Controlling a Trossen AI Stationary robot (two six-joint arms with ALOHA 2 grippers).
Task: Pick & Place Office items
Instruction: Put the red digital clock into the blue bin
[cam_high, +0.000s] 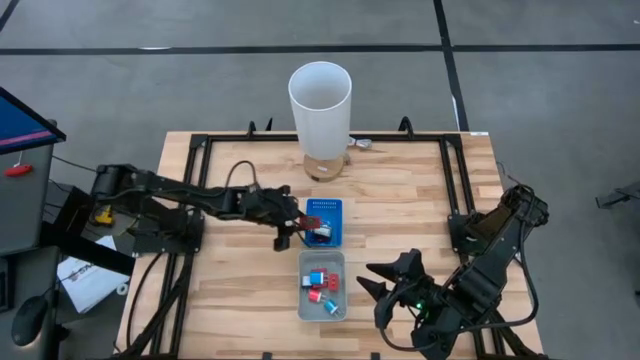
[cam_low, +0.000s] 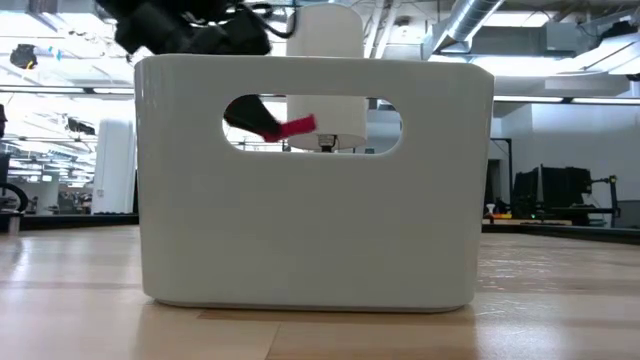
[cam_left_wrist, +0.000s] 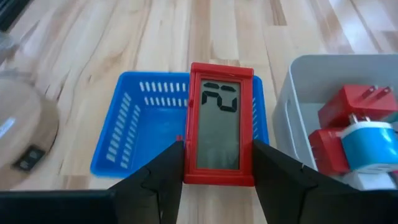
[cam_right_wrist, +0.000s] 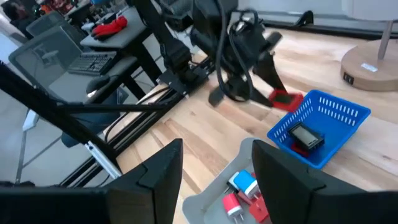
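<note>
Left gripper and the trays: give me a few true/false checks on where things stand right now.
1. The left gripper is shut on a red timer with an LCD face. True.
2. The red timer already lies in the grey tray. False: it is held above the blue tray.
3. The blue tray is empty. False: the right wrist view shows a dark display unit lying in it.
4. The grey tray holds red and blue plug adapters. True.
5. The right gripper holds an item. False: it is open, beside the grey tray.

blue tray (cam_high: 331, 210) open above — white cylinder (cam_high: 320, 105) behind
</note>
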